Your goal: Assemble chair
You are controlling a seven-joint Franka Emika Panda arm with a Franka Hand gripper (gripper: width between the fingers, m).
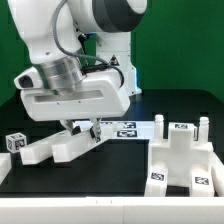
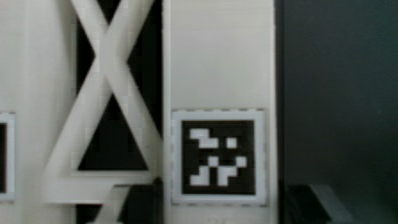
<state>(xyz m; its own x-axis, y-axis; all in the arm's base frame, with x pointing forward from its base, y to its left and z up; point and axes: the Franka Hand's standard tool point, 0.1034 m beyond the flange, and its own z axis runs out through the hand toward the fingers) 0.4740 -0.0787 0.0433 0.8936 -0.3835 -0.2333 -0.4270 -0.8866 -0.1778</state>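
Clamping tagged rail of cross-braced chair panel [image 2: 221, 70] with gripper [image 1: 86, 128], low over black table [image 1: 40, 195]. Blocky chair part [image 1: 182, 160] well apart, exterior view's right.

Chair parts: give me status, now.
Gripper low at long white part, grip unconfirmed. Part-built block sits at exterior view's right, apart from the arm. Small tagged piece lies loose at exterior view's left.
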